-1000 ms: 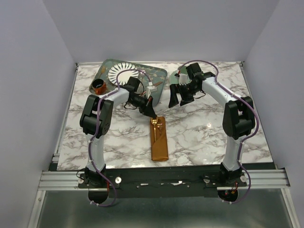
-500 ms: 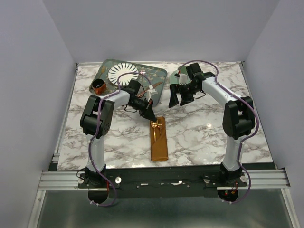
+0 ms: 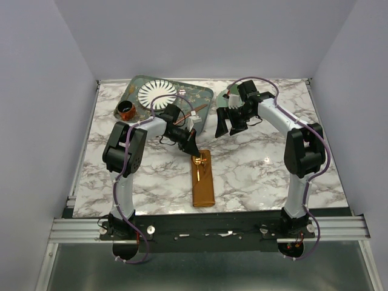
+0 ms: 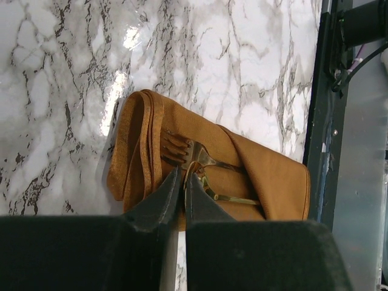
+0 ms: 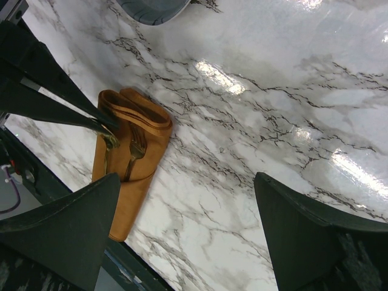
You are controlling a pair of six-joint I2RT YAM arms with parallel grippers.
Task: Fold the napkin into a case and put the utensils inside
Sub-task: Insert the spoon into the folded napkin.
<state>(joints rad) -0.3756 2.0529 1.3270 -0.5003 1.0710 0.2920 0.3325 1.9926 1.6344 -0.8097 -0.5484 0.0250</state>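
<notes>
The case (image 4: 267,176) hides only the lower handles of the utensils (image 4: 203,162) (the rest is in view).

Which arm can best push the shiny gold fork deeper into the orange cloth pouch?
Probably left. The left gripper sits right at the shiny gold fork on the orange cloth pouch; the right gripper hangs open, farther away.

The left arm (image 3: 124,154) and the right arm (image 3: 301,159) look the same. Each has white tubes with fat black blocks at the bends. A thin purple cable (image 3: 254,78) loops along each arm. The left gripper (image 3: 193,151) and the right gripper (image 3: 228,131) are black, with long pointed fingers shaped like wedges.
</notes>
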